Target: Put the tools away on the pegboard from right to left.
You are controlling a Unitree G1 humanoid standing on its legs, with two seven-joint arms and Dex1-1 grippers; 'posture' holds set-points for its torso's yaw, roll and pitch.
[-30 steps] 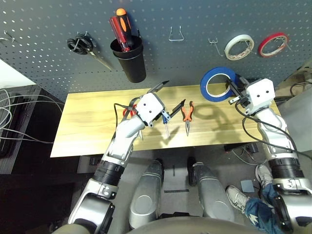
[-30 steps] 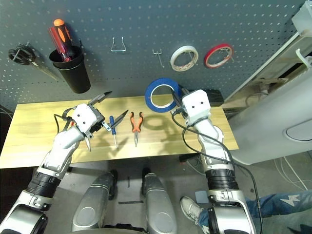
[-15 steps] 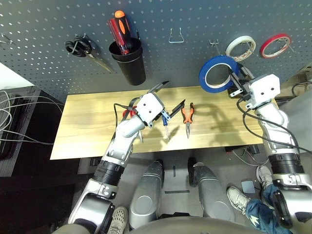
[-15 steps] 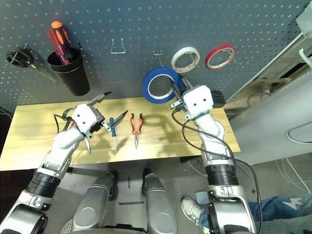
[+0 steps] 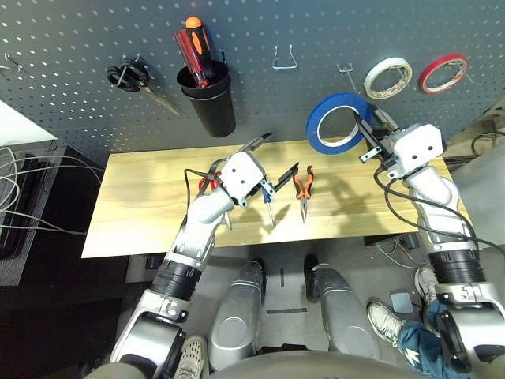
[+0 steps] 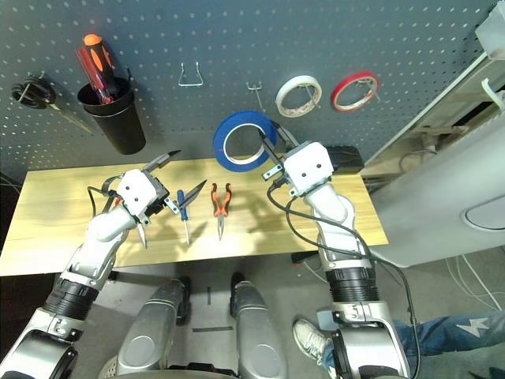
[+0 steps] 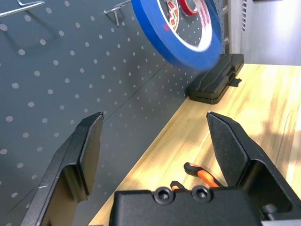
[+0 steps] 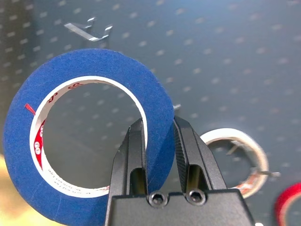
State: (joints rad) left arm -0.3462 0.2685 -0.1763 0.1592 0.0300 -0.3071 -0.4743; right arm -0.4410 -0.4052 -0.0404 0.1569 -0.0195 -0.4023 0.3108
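While the right gripper (image 8: 159, 141) is clamped on the blue tape ring (image 8: 70, 141), one finger sits inside the ring and one outside, pinching its wall, with most of the ring hanging off to one side of the jaws. Ring is held up in the air in front of the pegboard (image 5: 316, 24), just below a bare double hook (image 5: 345, 73) and beside the white tape ring (image 5: 387, 76). Left gripper (image 7: 157, 141) has its jaws spread wide, holding nothing, above the table (image 5: 142, 197); screwdriver (image 5: 268, 201) and pliers (image 5: 303, 186) lie on the wood just past them.
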